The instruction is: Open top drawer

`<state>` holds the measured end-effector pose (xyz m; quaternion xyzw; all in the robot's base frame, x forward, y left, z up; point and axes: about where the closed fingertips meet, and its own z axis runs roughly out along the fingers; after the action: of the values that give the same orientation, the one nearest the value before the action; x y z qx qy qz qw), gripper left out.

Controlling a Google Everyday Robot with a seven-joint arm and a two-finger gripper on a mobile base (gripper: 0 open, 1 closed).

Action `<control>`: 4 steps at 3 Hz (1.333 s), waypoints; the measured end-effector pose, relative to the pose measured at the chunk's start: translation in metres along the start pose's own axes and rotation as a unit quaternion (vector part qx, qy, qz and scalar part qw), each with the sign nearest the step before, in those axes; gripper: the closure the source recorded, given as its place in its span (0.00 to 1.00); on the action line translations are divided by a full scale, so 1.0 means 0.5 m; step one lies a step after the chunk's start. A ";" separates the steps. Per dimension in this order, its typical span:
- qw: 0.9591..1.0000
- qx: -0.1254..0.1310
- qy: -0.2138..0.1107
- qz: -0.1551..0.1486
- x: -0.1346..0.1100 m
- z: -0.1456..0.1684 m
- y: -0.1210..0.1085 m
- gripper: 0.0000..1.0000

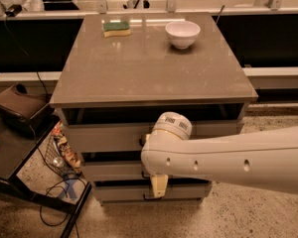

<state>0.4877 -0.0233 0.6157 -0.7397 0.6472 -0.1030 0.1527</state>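
Grey-brown counter [149,68] on a speckled floor [248,217], cables [49,209] near left. We count one white bowl [183,32] and one sponge [116,28] far, and three drawers. The top drawer [104,137] is directly beneath the counter. The gripper [157,183] is at the drawer fronts, below its handle; the jaws are open.

Single view, set high before the grey three-drawer cabinet [149,68], facing down and forward at close range. The white arm [228,157] enters from the right, its gripper [147,140] in front of the light grey middle drawer.
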 end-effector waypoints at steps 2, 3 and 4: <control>0.999 -0.021 0.006 -0.024 -0.029 0.058 0.005 0.26; 0.999 -0.020 0.007 -0.024 -0.028 0.056 0.005 0.49; 1.000 -0.019 0.006 -0.023 -0.027 0.050 0.006 0.80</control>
<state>0.4916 -0.0078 0.5921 -0.7567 0.6325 -0.0990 0.1325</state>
